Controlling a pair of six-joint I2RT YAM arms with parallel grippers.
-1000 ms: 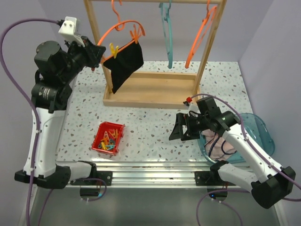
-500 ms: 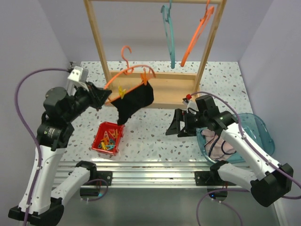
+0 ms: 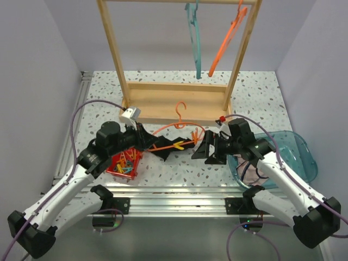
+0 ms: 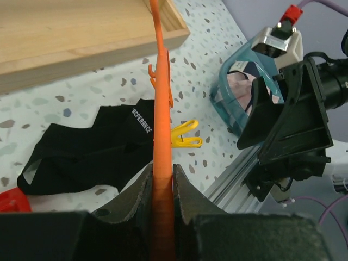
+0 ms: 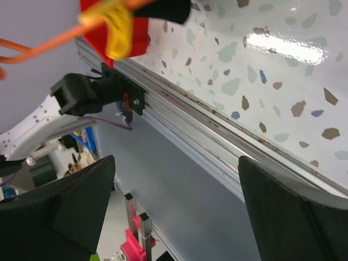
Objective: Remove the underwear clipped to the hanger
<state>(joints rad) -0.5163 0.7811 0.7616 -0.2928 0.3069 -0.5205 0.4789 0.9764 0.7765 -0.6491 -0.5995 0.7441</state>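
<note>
I have the left gripper [image 3: 144, 142] clamped on the orange hanger [image 3: 169, 129], lower left of centre. Black underwear [image 3: 173, 150] hangs from the hanger mid-frame, yellow clip [image 4: 185, 142] just beside it. Right gripper [image 3: 207, 151] gapes wide, just right.

Left end effector [image 3: 144, 142], stretched low toward centre, clamps the orange hanger [image 4: 161, 81]; right end effector [image 3: 204, 150] faces it, spread wide.

A robotics lab cell: plain grey walls [image 3: 32, 65], speckled tabletop [image 3: 255, 87], aluminium mounting rail [image 3: 179, 192].
</note>
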